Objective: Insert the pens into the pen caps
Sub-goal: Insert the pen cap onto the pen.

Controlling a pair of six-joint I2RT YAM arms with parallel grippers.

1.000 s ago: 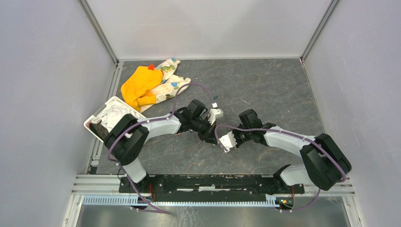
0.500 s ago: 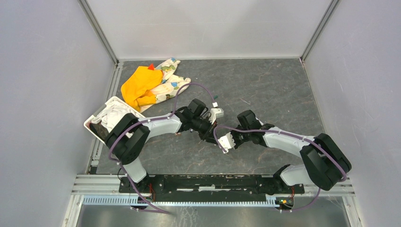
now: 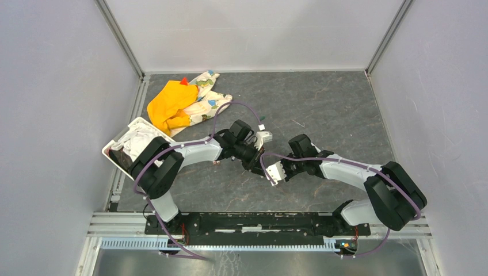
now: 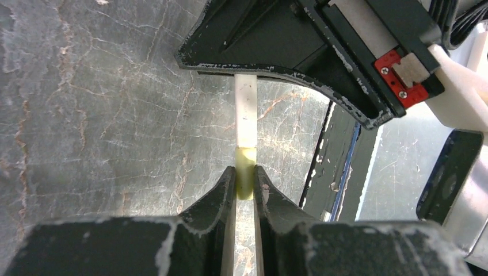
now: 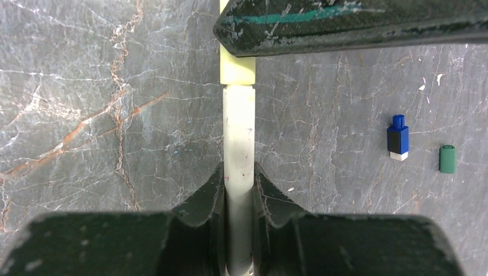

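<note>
Start at the bottom of the rt wrist view. Your right gripper [image 5: 239, 172] has its jaws nearly closed, pinched on the white barrel of the pen [image 5: 239, 121], which runs straight up mid-frame. The grip sits low on the barrel, prob. so the working end sticks out free for mating. At top centre the pen's end butts the cream cap [image 5: 237, 70], half hidden under the other arm's finger. The seam looks straight w/ no kink, so alignment seems good. How deep the tip sits inside, can't tell.

The lft wrist view shows the same joint from the other side. Your left gripper [image 4: 246, 175] is at bottom centre, jaws almost shut, clamped on the cap's rear w/ its mouth left clear. Both pieces look to be held off the table [image 3: 322, 103], end to end, so you can push along one axis w/o scraping.

Next step, I'd judge: press the two together along that line. These are thin parts, so any sideways drift could cock the cap or slip it in the pads.

Further out, at the rt side of the rt wrist view, the blue cap [image 5: 397, 137] and green cap [image 5: 447, 159] lie loose near each other. Far back, in the upper left of the top view, the white bin [image 3: 121, 135], orange cloth [image 3: 170, 106] and patterned cloth [image 3: 207, 92] sit well apart from the work.
</note>
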